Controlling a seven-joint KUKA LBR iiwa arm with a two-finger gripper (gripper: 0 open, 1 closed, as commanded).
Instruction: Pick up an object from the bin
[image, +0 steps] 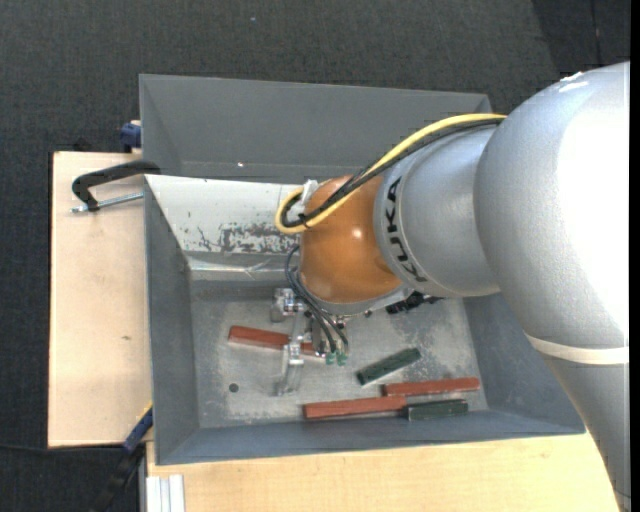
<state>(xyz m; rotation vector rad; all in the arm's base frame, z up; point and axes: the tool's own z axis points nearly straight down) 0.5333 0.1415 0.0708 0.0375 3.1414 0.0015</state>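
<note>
Grey sheet metal makes up the bin (165, 300), its floor dull and speckled, its far wall scuffed with dark flecks. From where I stand the big silver arm (500, 220) comes in from the right and covers much of the bin's right half. A glossy orange cover (340, 250) wraps its wrist, with a yellow cable (440, 125) looping over it.

Below that cover the gripper (295, 360) hangs low over the middle of the floor, a cluster of small bright metal parts and wires. Whether it is open or shut I cannot tell, since the wrist hides the top of it.

A flat reddish-brown stick (256, 339) lies left of centre, and its right end runs up against the gripper. I cannot make out whether it is gripped or only touched.

Near the front wall lie more thin straight pieces: a long reddish-brown bar (350, 408), a second red bar (435, 386) just behind it, and a dark green bar (437, 409) at its right end. Another dark green bar (390, 366) sits tilted, right of the gripper. A tiny dark speck (233, 389) is too small to identify.
</note>
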